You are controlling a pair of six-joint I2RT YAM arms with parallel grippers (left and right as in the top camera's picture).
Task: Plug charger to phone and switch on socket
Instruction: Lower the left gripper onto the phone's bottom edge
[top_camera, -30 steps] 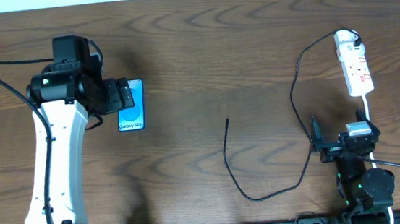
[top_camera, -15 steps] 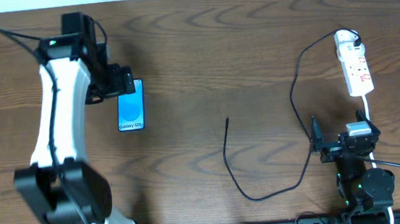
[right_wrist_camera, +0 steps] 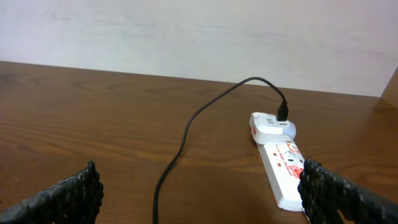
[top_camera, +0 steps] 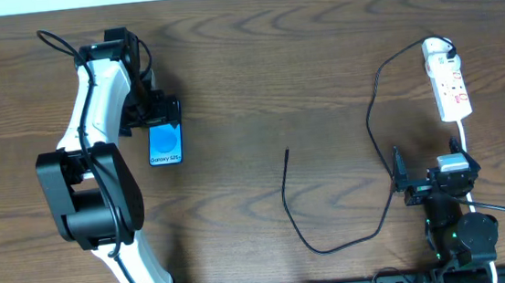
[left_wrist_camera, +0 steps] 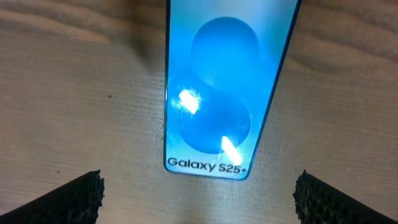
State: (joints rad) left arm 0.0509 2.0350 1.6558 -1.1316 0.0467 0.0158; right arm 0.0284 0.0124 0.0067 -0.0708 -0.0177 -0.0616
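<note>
The phone [top_camera: 165, 144] lies flat at the table's left, blue screen up with "Galaxy S25+" text; it fills the top of the left wrist view [left_wrist_camera: 224, 87]. My left gripper [top_camera: 151, 114] hovers over the phone's far end, open and empty, fingertips wide on either side [left_wrist_camera: 199, 199]. The black charger cable [top_camera: 334, 240] loops across the middle, its free connector tip [top_camera: 287, 152] bare on the wood, its plug [top_camera: 447, 52] in the white socket strip [top_camera: 448, 88]. The strip also shows in the right wrist view [right_wrist_camera: 283, 165]. My right gripper [top_camera: 431, 185] is open and empty, near the front right [right_wrist_camera: 199, 193].
The strip's white lead [top_camera: 466, 137] runs down past the right arm's base. A pale wall stands behind the table's far edge [right_wrist_camera: 186, 31]. Bare brown wood lies between the phone and the cable tip.
The left arm has come down and slightly to the right, its gripper moving from the phone's left side to over the phone's far end. The phone, cable and right arm have not moved.
</note>
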